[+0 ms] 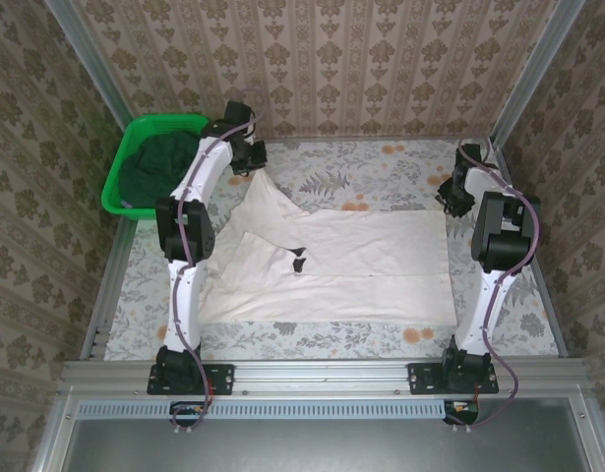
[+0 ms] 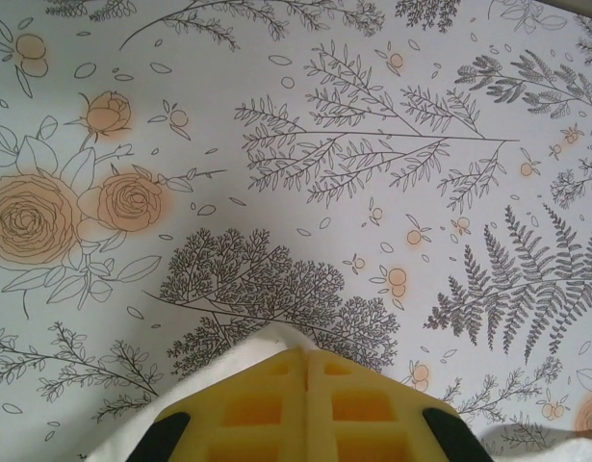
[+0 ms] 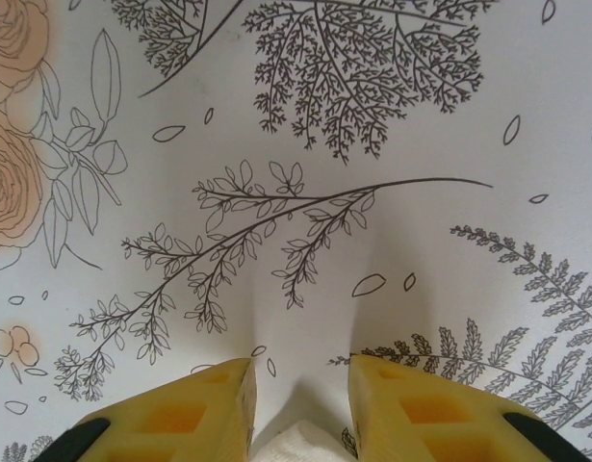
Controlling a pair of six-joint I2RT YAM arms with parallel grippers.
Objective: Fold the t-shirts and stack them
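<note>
- Fingers first: my left fingers [image 2: 257, 409] are pressed together, pinching a far corner of the cream shirt [image 1: 351, 265], which peaks up to them off the table [image 1: 381, 339].
- My right fingers [image 3: 194, 414] stand apart with a clear gap. A scrap of pale cloth shows low between them, but they grip nothing.
- From the left fingers the shirt runs nearward and to the right. Its long axis lies left to right across the table, and the right fingers hover at its far right corner.
- I judge the next fold turns on that: both far corners go toward the near edge, so the right side needs a pinch first.
- Count: two shirts. The cream one is spread on the table, and the green shirt [image 1: 154, 167] is heaped in the one basket [image 1: 120, 202] at far left, nearer my left arm.
</note>
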